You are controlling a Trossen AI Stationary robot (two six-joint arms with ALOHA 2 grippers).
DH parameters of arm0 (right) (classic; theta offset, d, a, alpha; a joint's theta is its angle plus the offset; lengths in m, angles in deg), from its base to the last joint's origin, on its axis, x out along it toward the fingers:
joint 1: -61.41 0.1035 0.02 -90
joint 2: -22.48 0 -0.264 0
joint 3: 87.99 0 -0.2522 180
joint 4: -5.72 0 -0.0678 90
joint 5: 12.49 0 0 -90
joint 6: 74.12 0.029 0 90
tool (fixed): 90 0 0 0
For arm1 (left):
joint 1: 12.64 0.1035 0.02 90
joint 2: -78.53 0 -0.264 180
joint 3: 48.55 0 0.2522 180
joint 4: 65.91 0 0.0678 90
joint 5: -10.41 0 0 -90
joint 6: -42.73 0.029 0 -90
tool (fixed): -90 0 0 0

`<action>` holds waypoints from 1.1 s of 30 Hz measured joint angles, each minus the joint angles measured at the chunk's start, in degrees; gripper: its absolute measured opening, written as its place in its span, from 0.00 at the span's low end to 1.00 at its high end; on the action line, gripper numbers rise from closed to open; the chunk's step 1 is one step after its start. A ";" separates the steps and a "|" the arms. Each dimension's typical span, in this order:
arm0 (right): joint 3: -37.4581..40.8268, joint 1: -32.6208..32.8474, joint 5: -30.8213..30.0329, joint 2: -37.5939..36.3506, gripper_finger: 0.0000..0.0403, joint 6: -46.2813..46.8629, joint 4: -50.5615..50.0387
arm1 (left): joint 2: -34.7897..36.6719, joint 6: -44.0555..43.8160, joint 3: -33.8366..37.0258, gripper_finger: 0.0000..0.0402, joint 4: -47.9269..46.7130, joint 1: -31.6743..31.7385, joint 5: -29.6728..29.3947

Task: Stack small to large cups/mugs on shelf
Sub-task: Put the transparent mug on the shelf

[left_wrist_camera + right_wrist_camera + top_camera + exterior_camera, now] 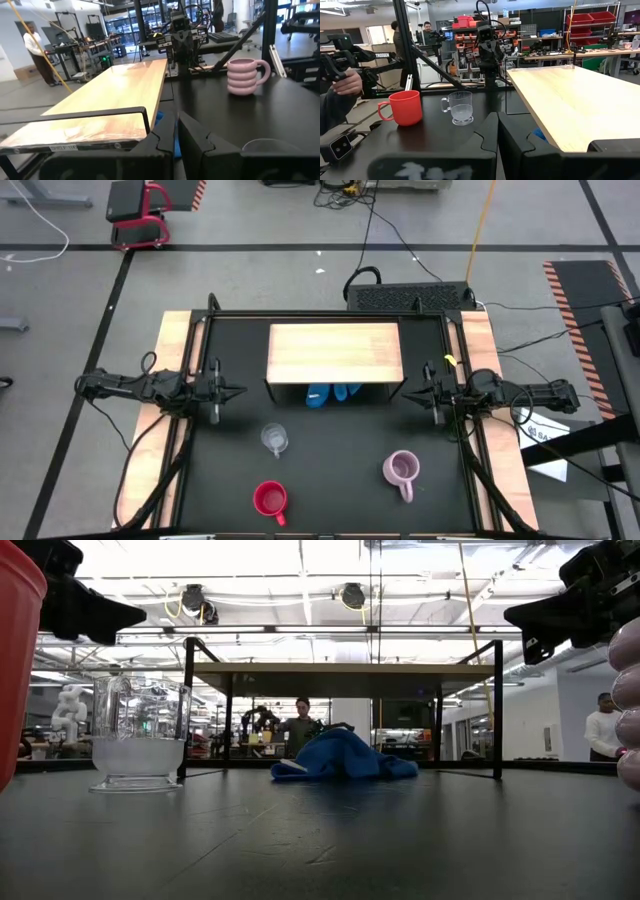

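Note:
Three cups stand upright on their bases on the black tabletop, in front of the shelf (335, 352). They are a clear glass cup (274, 439), a red mug (270, 499) near the front edge and a lilac mug (401, 470) with its handle toward the near edge. The shelf's light wooden top (115, 95) is bare. My left gripper (238, 390) hovers shut at the shelf's left end and points toward the table's right. My right gripper (406, 392) hovers shut at the shelf's right end and points toward the left. Neither gripper has anything between its fingers.
Blue cloth items (330, 393) lie on the tabletop under the shelf. Bare black tabletop (335, 470) lies between the glass cup and the lilac mug. Wooden strips (172, 360) run along both table sides. People stand in the room beyond, and a hand (345, 82) holds a device there.

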 joint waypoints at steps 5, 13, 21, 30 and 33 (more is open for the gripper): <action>0.01 0.01 0.00 0.01 0.00 0.00 2.26 | 0.01 -1.41 0.01 0.06 0.60 0.00 1.41; 0.01 -0.01 0.00 0.02 0.00 -0.01 1.73 | 0.01 -3.86 0.02 0.06 0.79 0.00 4.39; -0.01 0.00 -0.01 0.08 0.00 -5.99 2.59 | -0.77 -4.21 0.00 0.06 5.86 0.00 5.10; -0.01 -0.01 -0.01 0.17 0.00 -7.23 2.17 | -11.36 -5.68 0.02 0.01 12.05 -0.13 7.95; 0.01 -0.01 -0.02 0.17 0.00 -7.17 2.17 | -16.28 -4.78 0.07 0.00 17.99 -0.27 9.53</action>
